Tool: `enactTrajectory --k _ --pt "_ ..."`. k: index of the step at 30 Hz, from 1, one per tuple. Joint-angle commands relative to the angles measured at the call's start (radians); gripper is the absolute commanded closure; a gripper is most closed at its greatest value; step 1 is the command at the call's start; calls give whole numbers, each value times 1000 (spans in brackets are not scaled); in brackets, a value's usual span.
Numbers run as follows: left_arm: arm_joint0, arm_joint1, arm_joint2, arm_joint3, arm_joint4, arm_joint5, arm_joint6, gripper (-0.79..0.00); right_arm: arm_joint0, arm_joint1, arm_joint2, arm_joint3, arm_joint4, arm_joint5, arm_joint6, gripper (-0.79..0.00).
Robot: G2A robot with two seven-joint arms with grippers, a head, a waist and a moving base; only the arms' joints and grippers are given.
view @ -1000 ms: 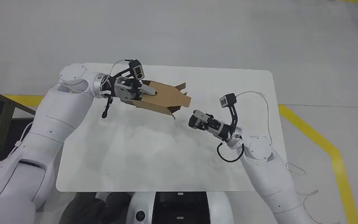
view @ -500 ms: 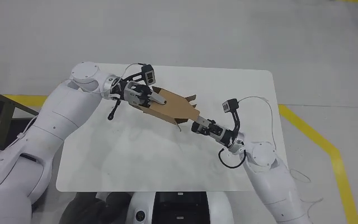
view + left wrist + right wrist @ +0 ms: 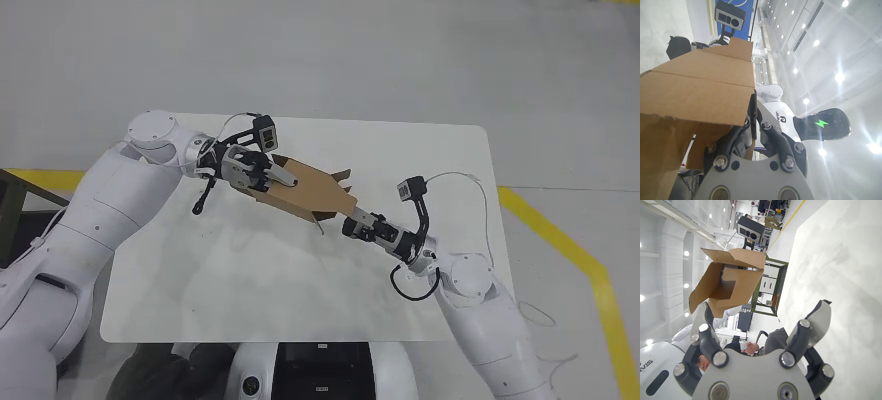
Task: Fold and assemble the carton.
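Observation:
A brown carton [image 3: 312,192], its flaps unfolded, is held in the air over the white table [image 3: 200,290], slanting down toward the right. My left gripper [image 3: 272,176] is shut on the carton's left end; in the left wrist view its jaws pinch a wall edge of the carton [image 3: 696,85] at the left gripper [image 3: 753,121]. My right gripper [image 3: 350,226] sits at the carton's lower right end. In the right wrist view the right gripper [image 3: 762,311] is open, with the carton [image 3: 730,275] just beyond one fingertip [image 3: 705,311] and its hollow inside facing the camera.
The table's right half [image 3: 829,256] is bare white surface. A green-framed cart [image 3: 776,275] stands past the table's left edge. The table's front edge runs close to the robot.
Over the last second the left arm carried the carton rightward and tilted it down, and its lower end came to the right gripper, which barely moved. Since half a second ago nothing has moved.

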Motion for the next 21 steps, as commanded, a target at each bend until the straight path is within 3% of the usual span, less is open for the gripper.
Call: enactTrajectory --k 1,8,21 --pt "0 0 0 0 0 0 0 0 0 0 0 0 0 0 0 -785" --pt "3 0 -1 -2 0 0 9 0 -2 0 -2 -10 -5 6 -15 -785" --pt "66 18 -94 -34 -2 48 0 0 5 7 -3 7 -62 65 -81 -785"
